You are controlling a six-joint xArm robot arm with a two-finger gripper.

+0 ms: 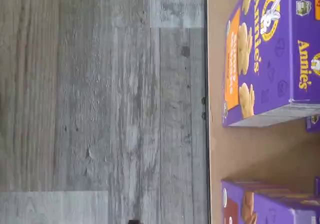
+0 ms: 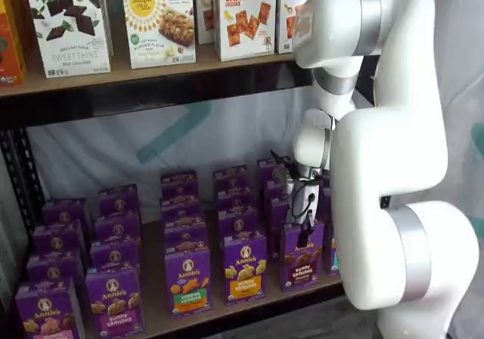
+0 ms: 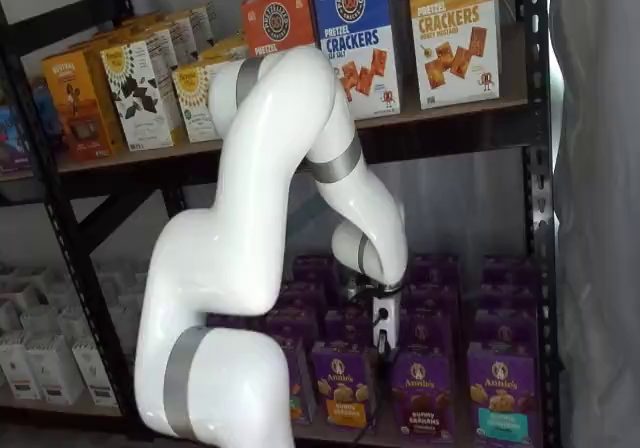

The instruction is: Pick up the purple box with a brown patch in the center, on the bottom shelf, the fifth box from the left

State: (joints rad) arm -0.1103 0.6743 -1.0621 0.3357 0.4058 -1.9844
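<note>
**Tight row, easy to grab the wrong carton**

The purple box (image 2: pixel 300 254) stands in the front row of the bottom shelf (image 2: pixel 155 316), with the orange-banded carton (image 2: pixel 243 267) just beside it at its 9 o'clock. The pincer (image 2: pixel 306 222) hangs close above it at 12 o'clock; its fingers show no clear gap, so I cannot tell its state. A descent slightly off line could likely clip the neighbour or the cartons behind, tipping them. In the wrist view the orange-banded carton (image 1: pixel 270 54) sits at the upper right edge, so alignment looks unsettled.
</note>
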